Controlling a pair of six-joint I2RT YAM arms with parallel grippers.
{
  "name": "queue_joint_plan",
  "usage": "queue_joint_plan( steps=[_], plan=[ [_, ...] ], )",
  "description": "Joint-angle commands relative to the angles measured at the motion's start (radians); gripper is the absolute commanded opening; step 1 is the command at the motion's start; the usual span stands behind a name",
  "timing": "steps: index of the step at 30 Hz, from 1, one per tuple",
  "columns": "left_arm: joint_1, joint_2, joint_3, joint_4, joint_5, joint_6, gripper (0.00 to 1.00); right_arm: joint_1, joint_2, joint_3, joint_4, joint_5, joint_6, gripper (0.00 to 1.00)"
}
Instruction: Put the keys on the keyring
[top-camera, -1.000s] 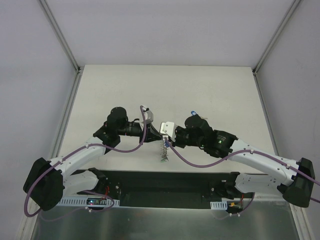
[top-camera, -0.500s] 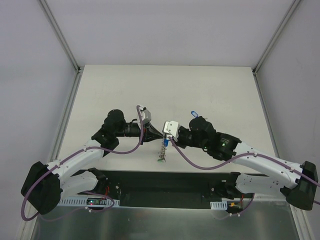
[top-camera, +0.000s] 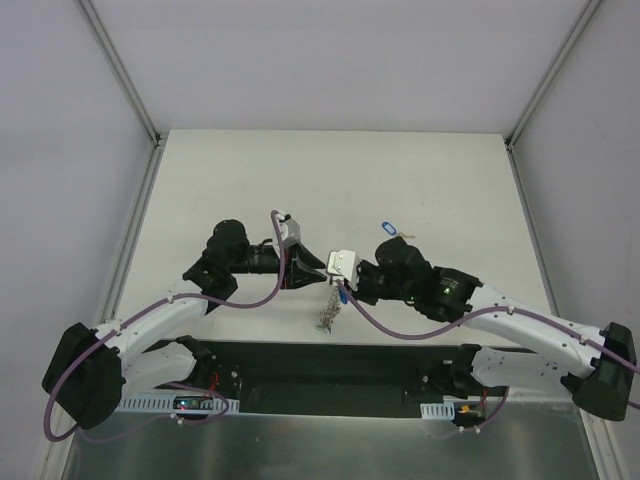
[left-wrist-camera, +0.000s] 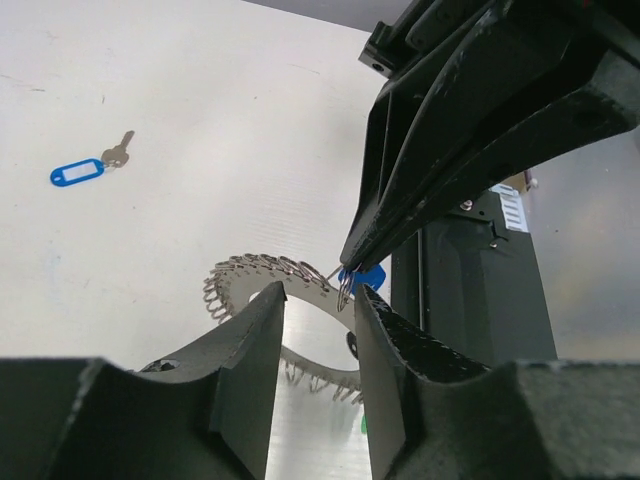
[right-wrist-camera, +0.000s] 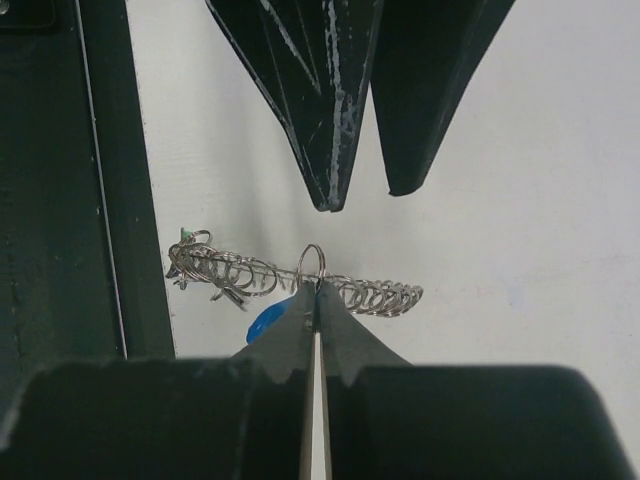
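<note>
The keyring (top-camera: 328, 312) is at the counter's (top-camera: 300, 180) near edge, between both arms. The right fingers (right-wrist-camera: 313, 293) pinch tight a blue-tag key's (right-wrist-camera: 268, 320) little loop. The left fingers (left-wrist-camera: 265, 320) stand apart beside it. Farther off lies another blue key (top-camera: 390, 228).

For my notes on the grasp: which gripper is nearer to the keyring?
Right. The right gripper pinches a small wire loop right at the keyring; the left gripper, open, hangs just off it, apparently not touching.

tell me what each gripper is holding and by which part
Right gripper pinches the blue-tagged key by its small wire loop at the keyring. Left gripper holds nothing.
</note>
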Motion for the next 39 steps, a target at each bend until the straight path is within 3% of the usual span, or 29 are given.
queue_joint_plan(
  steps=[1,12,31,35,37,39],
  plan=[
    [0.008,0.017,0.066,-0.041,0.081,0.068,0.36,0.002,0.012,0.089,-0.029,-0.051,-0.036,0.01],
    [-0.001,0.149,0.158,-0.140,0.243,0.117,0.34,0.002,0.037,0.117,-0.057,-0.079,-0.062,0.01],
    [-0.054,0.230,0.212,-0.261,0.227,0.168,0.27,0.003,0.046,0.121,-0.052,-0.085,-0.061,0.01],
    [-0.068,0.244,0.227,-0.267,0.223,0.168,0.14,0.003,0.044,0.117,-0.052,-0.085,-0.058,0.01],
    [-0.071,0.244,0.227,-0.267,0.220,0.168,0.00,0.003,0.040,0.114,-0.052,-0.083,-0.052,0.01],
    [-0.071,0.239,0.224,-0.267,0.217,0.168,0.00,0.003,0.037,0.110,-0.052,-0.074,-0.049,0.01]
  ],
)
